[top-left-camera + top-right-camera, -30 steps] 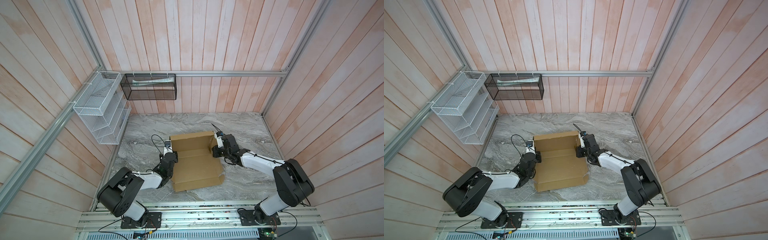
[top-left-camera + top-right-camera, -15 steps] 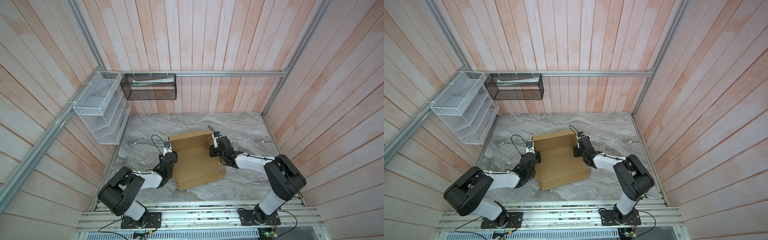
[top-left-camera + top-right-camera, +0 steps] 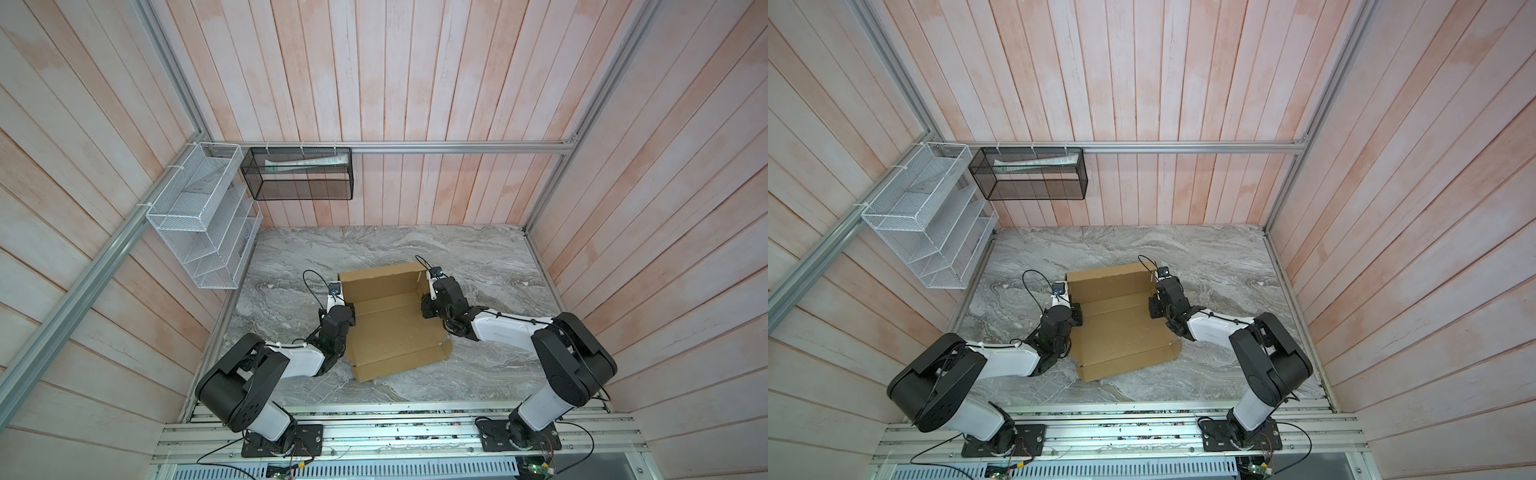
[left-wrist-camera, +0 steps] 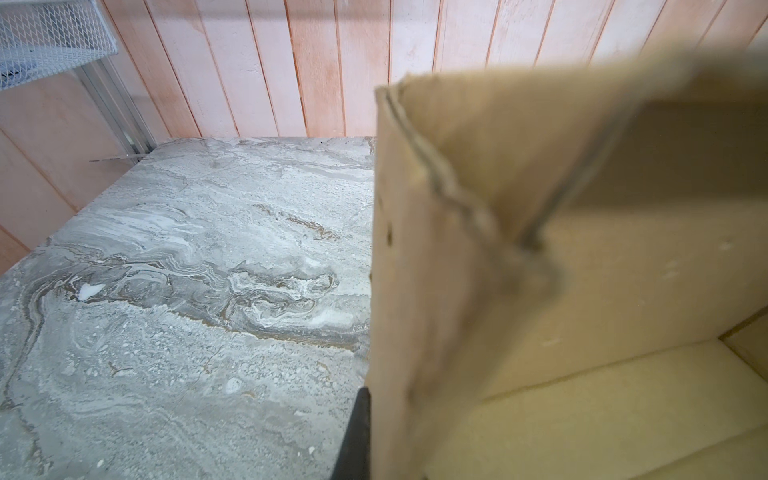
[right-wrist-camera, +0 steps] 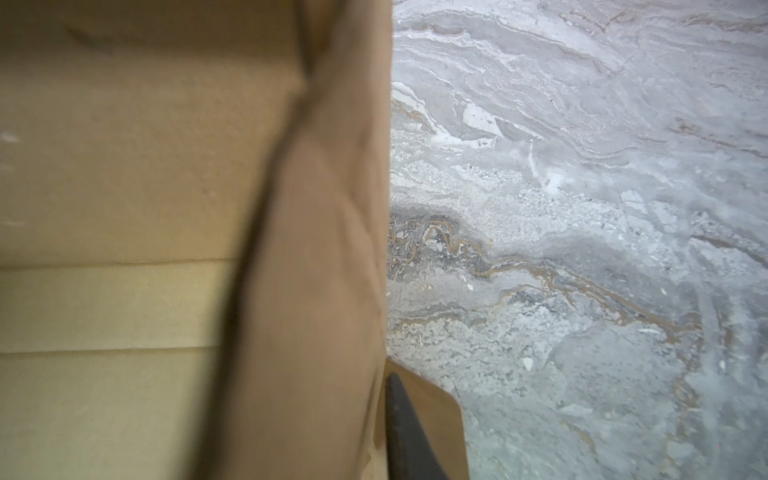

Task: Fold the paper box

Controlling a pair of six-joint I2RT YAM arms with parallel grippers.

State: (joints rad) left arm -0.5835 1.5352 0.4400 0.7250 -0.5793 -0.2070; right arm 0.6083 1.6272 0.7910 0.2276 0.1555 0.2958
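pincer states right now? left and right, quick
left pincer: closed on the paper box, gripping a raised side wall.
right pincer: cannot tell; only one finger shows, outside the opposite side wall.

No legible text or labels anywhere

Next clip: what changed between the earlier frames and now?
Little. The right arm's elbow drew in slightly towards the tan corrugated cardboard box, and the right pincer seems to have edged along its right wall; whether it has let go is unclear. Unchanged: the box's place on the grey marbled tabletop, its raised rear panel, the left pincer shut on the left wall.
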